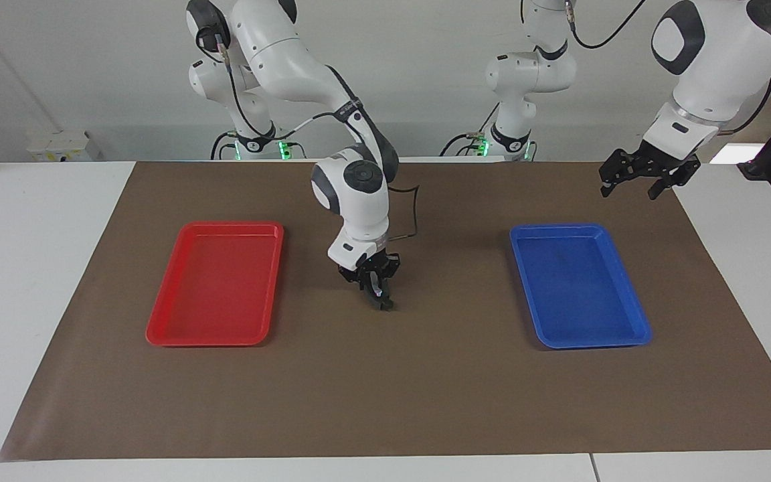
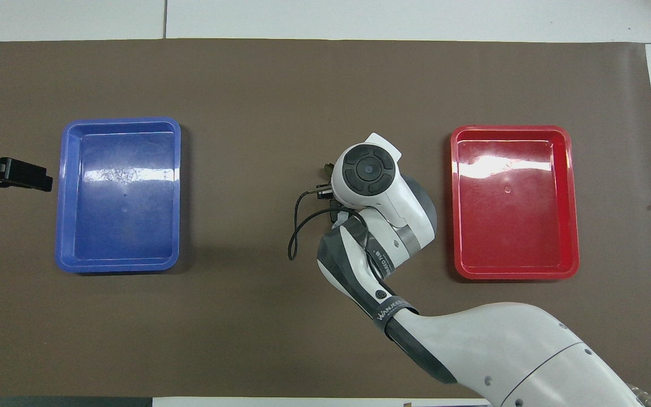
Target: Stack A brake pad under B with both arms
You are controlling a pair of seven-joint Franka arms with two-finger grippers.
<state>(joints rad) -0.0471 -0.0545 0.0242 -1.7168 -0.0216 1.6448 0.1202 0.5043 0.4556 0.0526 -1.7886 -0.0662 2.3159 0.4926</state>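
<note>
My right gripper (image 1: 379,294) points down over the middle of the brown mat, between the two trays. Its fingers are closed around a small dark brake piece (image 1: 386,305) whose lower end is at the mat. I cannot tell whether it is the A brake pad or B. In the overhead view the right wrist (image 2: 368,169) covers the gripper, and only a dark bit (image 2: 327,168) shows at its edge. No other brake piece is in view. My left gripper (image 1: 634,182) waits open and empty, raised over the mat's edge beside the blue tray; it also shows in the overhead view (image 2: 26,176).
An empty red tray (image 1: 158,331) lies toward the right arm's end of the table. An empty blue tray (image 1: 640,328) lies toward the left arm's end. A black cable (image 2: 297,226) loops off the right wrist.
</note>
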